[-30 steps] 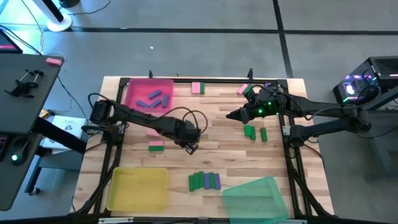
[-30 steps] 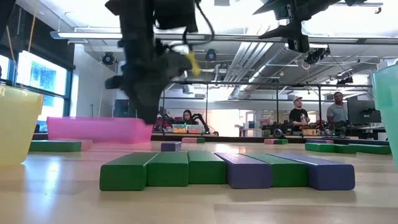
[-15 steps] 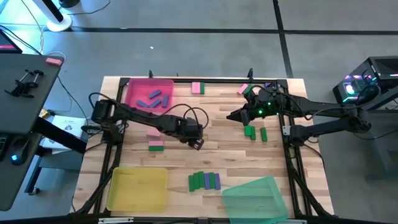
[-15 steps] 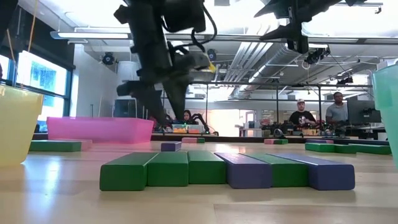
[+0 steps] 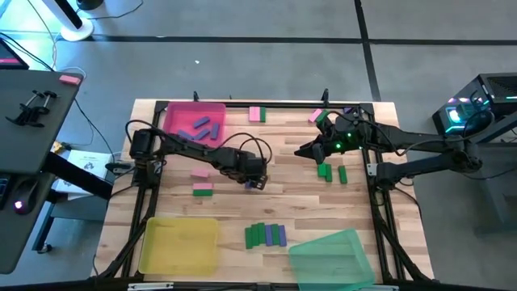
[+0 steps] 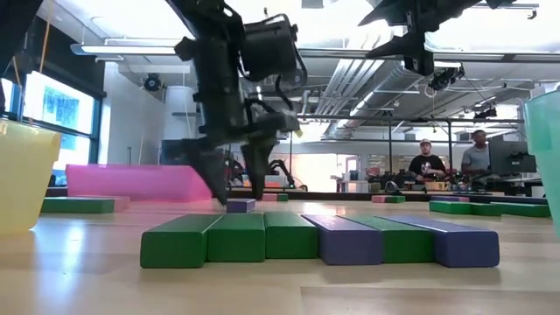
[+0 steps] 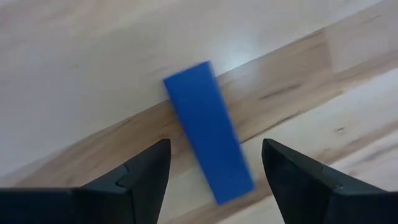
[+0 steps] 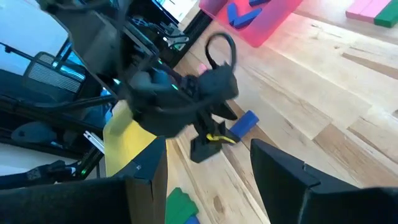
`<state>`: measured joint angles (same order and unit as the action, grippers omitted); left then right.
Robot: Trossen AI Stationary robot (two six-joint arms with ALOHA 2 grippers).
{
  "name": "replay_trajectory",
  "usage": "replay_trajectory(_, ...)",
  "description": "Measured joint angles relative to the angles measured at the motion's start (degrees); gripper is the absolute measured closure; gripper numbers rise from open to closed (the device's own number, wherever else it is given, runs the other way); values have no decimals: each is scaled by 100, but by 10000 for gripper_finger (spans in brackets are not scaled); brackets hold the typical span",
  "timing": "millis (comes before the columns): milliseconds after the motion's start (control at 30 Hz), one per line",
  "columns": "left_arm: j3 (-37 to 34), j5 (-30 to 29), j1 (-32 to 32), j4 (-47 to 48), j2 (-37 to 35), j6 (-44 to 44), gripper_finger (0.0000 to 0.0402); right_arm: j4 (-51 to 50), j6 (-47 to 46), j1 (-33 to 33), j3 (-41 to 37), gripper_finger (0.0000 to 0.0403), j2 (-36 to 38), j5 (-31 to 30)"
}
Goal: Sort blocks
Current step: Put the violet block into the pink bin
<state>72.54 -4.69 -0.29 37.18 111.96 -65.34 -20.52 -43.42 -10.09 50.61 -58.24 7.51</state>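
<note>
Approach phase of a pick: we see the left gripper [image 5: 258, 183] poised near the table [image 5: 299, 194] centre, its fingers [image 7: 140, 177] spread wide on either side of a single blue block [image 7: 208, 130] that lies flat on the wood, untouched and askew to the finger line. We judge that the next move calls for a slight wrist rotation to square the fingers with the block's long sides, a short descent, then closure. The pink tray [image 5: 194, 123] at eleven o'clock already holds several blue blocks, so it is the probable destination. Remaining blocks lie scattered: a green and blue row [image 5: 266, 235] at six o'clock, a green and two pink ones [image 5: 202, 188] at nine o'clock, three green ones [image 5: 332, 172] at three o'clock, more pink along the far edge. The right gripper [image 5: 300, 150] waits at two o'clock, open and empty. A yellow tray [image 5: 179, 245] and green tray [image 5: 331, 259] sit at the near edge. We can read no brands, labels or writing.
</note>
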Motion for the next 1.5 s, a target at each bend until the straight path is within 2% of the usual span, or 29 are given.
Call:
replay_trajectory(233,39,231,-3,-46,385,376,162,13,-2,0,0,233,2,-2)
replay_trajectory(300,35,257,-5,1,387,623,179,3,-2,0,0,233,2,-2)
replay_trajectory(367,29,352,12,70,379,845,219,1,-2,0,0,233,2,-2)
replay_trajectory(500,20,513,14,312,143,1669,345,-2,-6,0,0,233,2,-2)
replay_trajectory(533,10,651,-1,422,64,1872,355,-19,-7,0,0,233,2,-2)
replay_trajectory(633,-48,710,-24,789,-386,2420,355,-26,-5,0,0,233,2,-2)
replay_trajectory(700,-1,509,63,838,-899,2626,353,-13,-17,0,0,233,2,-2)
replay_trajectory(867,-9,-1019,395,1706,-2234,2703,349,-13,-159,0,0,233,2,-33)
replay_trajectory(933,8,-1773,742,2199,-2697,2685,349,-3,-165,0,0,233,2,-147)
replay_trajectory(1000,6,-2161,1311,2712,-2970,2787,348,26,-187,0,0,233,2,-216)
replay_trajectory(1100,-221,-1994,2332,2969,-3114,3044,347,100,-302,0,0,233,2,-369)
replay_trajectory(1267,-839,-1107,3763,2648,-2960,3544,337,152,-308,0,0,233,2,-345)
replay_trajectory(1367,-1060,-926,4105,2308,-2885,3855,308,153,-420,0,0,233,2,-338)
replay_trajectory(1500,-1101,-874,4265,1854,-2864,4189,251,152,-452,0,0,233,2,-321)
